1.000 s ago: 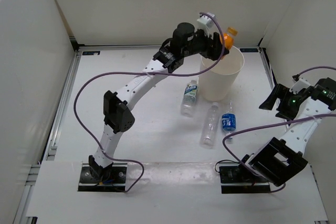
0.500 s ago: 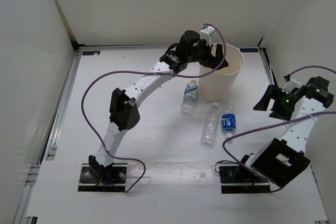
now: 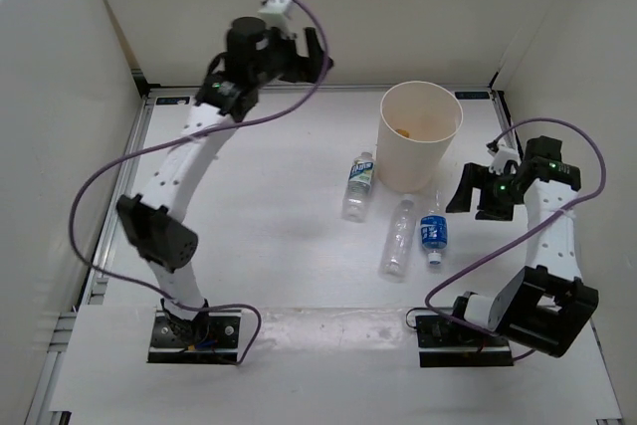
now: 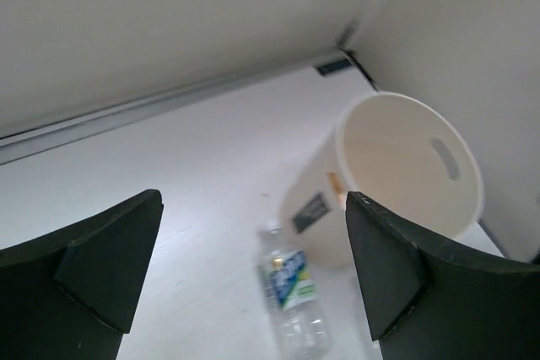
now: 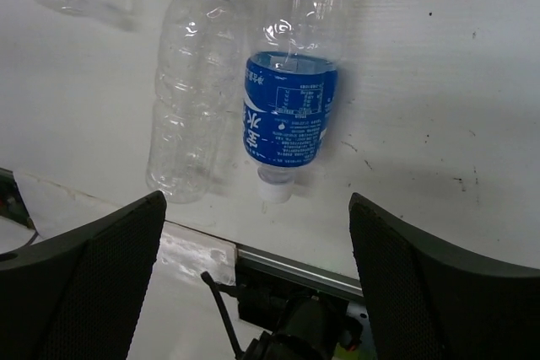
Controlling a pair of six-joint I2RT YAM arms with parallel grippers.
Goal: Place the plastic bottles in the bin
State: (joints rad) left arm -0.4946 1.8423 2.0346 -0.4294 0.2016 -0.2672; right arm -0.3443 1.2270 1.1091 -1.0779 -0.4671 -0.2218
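The cream-white bin [image 3: 421, 151] stands at the back right, and a bit of the orange bottle [image 3: 403, 130] shows inside it. Three plastic bottles lie in front of it: one with a white-green label [image 3: 358, 184], a plain clear one [image 3: 398, 238] and a short blue-labelled one [image 3: 433, 232]. My left gripper [image 3: 318, 54] hangs open and empty, high at the back left, well away from the bin [image 4: 409, 170] and the labelled bottle [image 4: 293, 288]. My right gripper [image 3: 466, 196] stands open just right of the blue-labelled bottle [image 5: 287, 120], beside the clear one [image 5: 192, 115].
White walls close in the table on the left, back and right. A metal rail [image 3: 119, 201] runs along the left edge. Purple cables loop off both arms. The right arm's base [image 5: 295, 322] shows below the bottles in its wrist view.
The left gripper opened over the bin and the orange bottle went in. That arm then swung up and away to the back left. The right gripper moved left toward the blue-labelled bottle.
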